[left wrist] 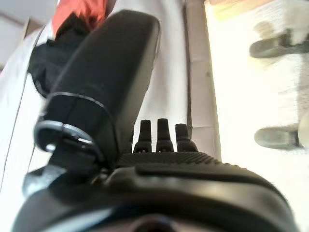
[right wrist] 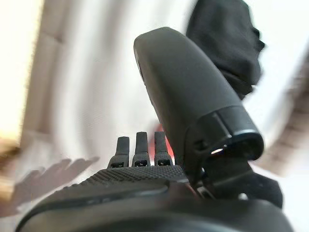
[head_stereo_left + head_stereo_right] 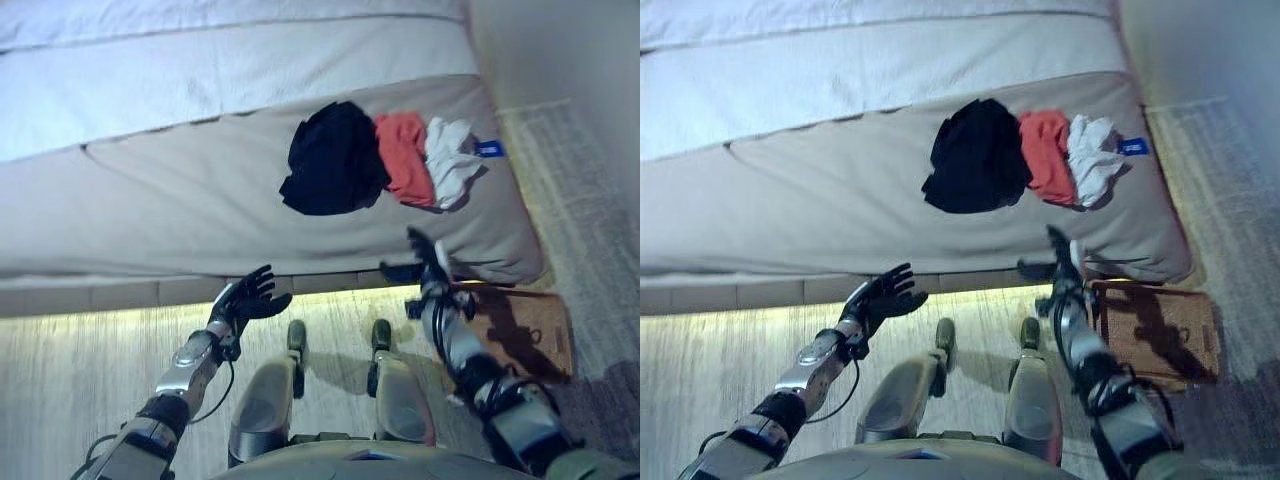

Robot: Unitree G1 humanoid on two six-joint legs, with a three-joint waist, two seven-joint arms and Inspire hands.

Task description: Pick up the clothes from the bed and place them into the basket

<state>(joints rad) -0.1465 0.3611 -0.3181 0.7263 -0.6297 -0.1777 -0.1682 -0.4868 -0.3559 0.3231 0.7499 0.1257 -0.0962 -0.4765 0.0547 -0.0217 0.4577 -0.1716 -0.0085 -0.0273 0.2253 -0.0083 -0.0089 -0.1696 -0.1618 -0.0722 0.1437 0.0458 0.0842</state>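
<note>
Three garments lie in a row near the bed's [image 3: 200,200] right end: a black one [image 3: 335,160], a red one [image 3: 403,156] and a white one [image 3: 449,160] with a blue tag. My left hand [image 3: 246,299] is open, held over the floor just below the mattress edge, left of the clothes. My right hand [image 3: 428,260] is open too, raised at the mattress edge just below the white garment, touching nothing. A brown wicker basket [image 3: 1160,335] stands on the floor to the right of my right arm. The black garment [image 2: 227,38] shows past my right thumb.
A white duvet [image 3: 200,60] covers the far part of the bed. A wall [image 3: 560,50] runs along the right side, with grey carpet [image 3: 590,230] beside the bed's end. Light glows on the carpeted floor [image 3: 80,370] under the bed frame.
</note>
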